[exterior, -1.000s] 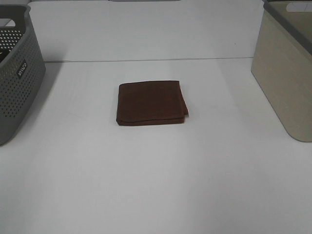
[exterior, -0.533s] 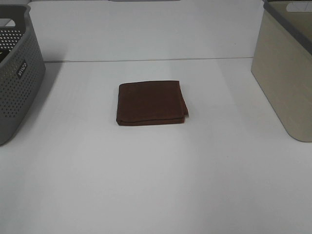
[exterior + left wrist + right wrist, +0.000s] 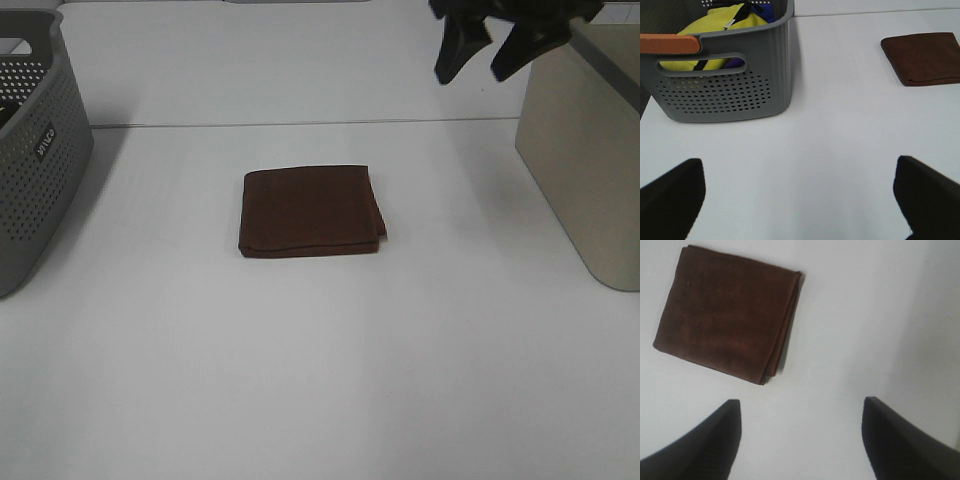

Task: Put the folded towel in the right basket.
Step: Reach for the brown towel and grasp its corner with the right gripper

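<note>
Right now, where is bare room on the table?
Bare: the wide near strip before the towel, and the gaps from it to the grey basket and the beige basket. Busy only far right, under the jaws.

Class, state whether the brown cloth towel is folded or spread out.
Folded: the brown cloth towel lies as a compact square, layered edges showing at one side.

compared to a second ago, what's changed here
The right gripper has come into view at the top right, near the right basket, jaws open and empty. The folded towel, the left basket and the right basket have not moved.
</note>
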Controlling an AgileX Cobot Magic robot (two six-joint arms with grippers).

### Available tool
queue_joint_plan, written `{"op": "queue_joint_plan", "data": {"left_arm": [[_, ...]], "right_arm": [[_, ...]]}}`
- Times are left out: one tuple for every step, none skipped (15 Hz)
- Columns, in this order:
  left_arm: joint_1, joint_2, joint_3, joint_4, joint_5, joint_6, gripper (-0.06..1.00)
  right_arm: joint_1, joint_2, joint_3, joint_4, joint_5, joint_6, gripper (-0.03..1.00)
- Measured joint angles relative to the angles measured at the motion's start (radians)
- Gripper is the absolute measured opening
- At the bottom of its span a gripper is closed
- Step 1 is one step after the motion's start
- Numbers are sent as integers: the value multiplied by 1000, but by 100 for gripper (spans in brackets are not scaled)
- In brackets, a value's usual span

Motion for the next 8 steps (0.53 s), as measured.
{"op": "queue_joint_plan", "data": {"left_arm": [[0, 0, 0, 0, 0, 0, 97], [0, 0, 0, 0, 0, 0, 97], [0, 0, 0, 0, 0, 0, 97], [0, 0, 0, 0, 0, 0, 97], [0, 0, 0, 0, 0, 0, 97], [0, 0, 0, 0, 0, 0, 97], [0, 0, 0, 0, 0, 0, 97], [0, 0, 0, 0, 0, 0, 97]], "right_arm": [[1, 42, -1, 40, 0, 2, 65], [2, 62, -5, 59, 3, 2, 65], [3, 136, -25, 115, 5, 2, 65], [3, 181, -45, 142, 5, 2, 65], [3, 204, -58, 155, 6, 1, 65], [3, 251, -90, 180, 18, 0, 65], [3, 297, -121, 213, 32, -5, 65], [3, 395, -195, 287, 72, -32, 65]]}}
